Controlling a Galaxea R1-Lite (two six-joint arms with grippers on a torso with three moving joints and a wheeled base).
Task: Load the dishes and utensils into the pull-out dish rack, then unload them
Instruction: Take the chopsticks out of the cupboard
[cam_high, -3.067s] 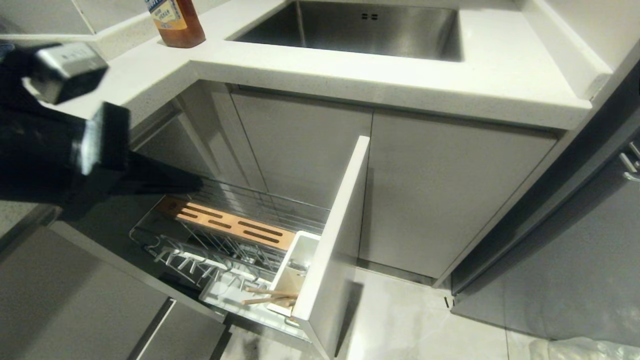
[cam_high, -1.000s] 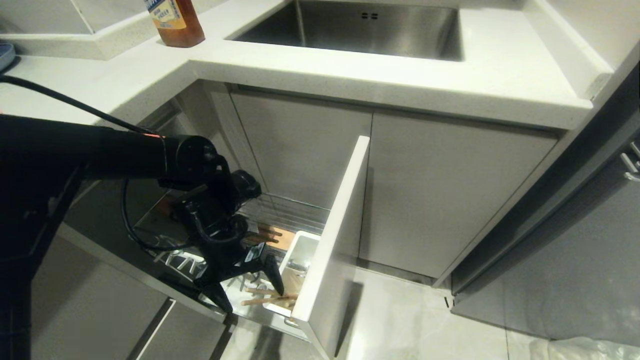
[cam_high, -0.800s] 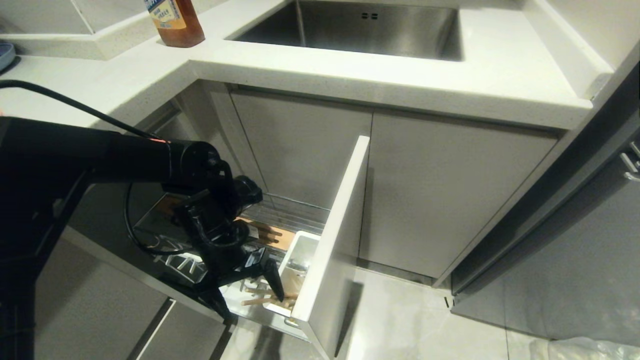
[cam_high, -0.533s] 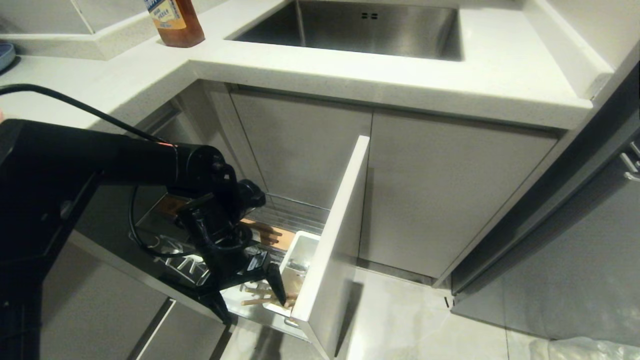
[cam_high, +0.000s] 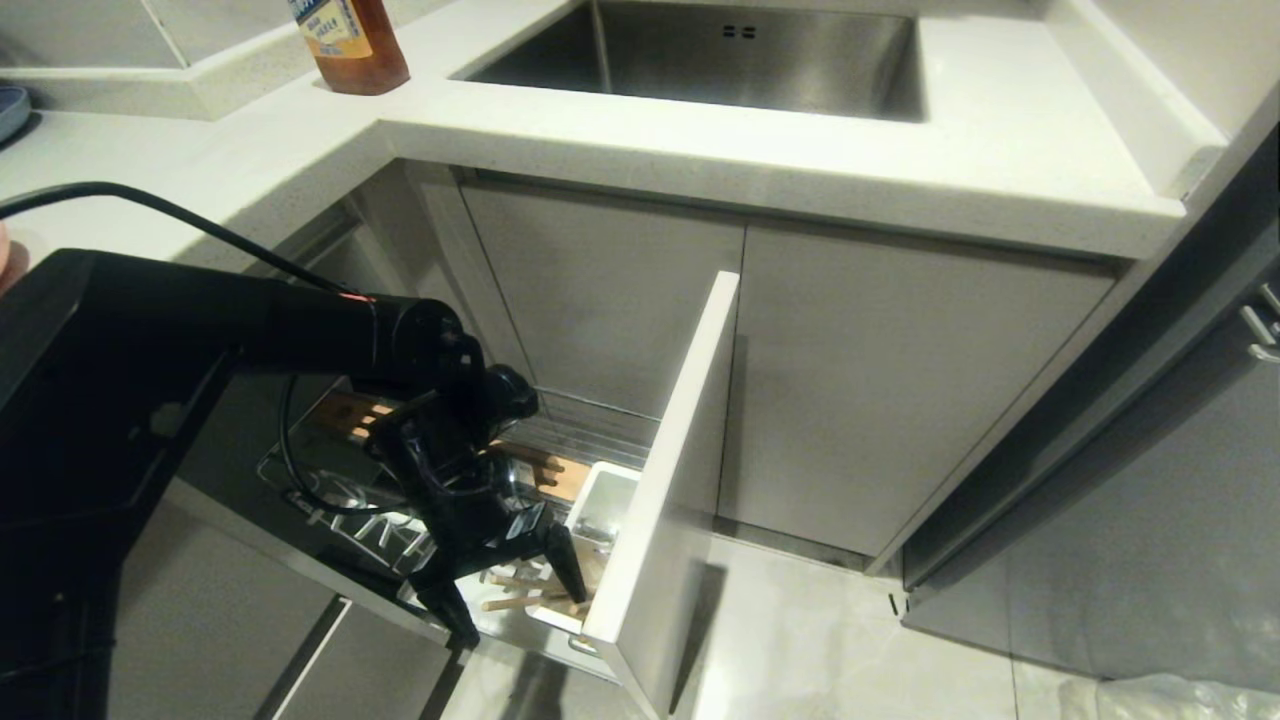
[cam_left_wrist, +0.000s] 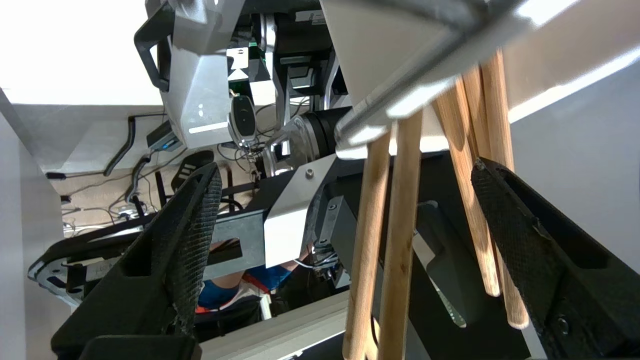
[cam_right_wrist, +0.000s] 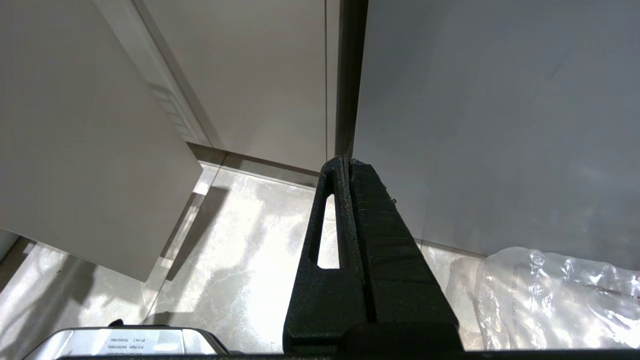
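Chopsticks (cam_high: 528, 590): pale wooden sticks standing tilted in the white utensil caddy (cam_high: 598, 520) at the front end of the pulled-out rack; in the left wrist view (cam_left_wrist: 395, 240) their ends stick out between the two spread fingers, touched by neither.
Pull-out dish rack (cam_high: 585, 435): drawn out from under the counter, chrome wire sides, a slotted wooden strip (cam_high: 545, 470) along the back, its flat pale front panel (cam_high: 680, 460) facing right.
Left gripper (cam_high: 520, 600): reaching down into the front of the rack just beside the caddy, jaws released and spread wide on either side of the chopsticks, gripping nothing.
Right gripper (cam_right_wrist: 350, 200): parked low near the floor in front of the cabinet doors, fingers pressed together, empty.
Surroundings: steel sink (cam_high: 720, 60) set in the white countertop (cam_high: 1000, 150) above the rack; an amber bottle (cam_high: 352, 45) stands on the counter left of the sink; crumpled clear plastic (cam_right_wrist: 555, 295) lies on the floor.
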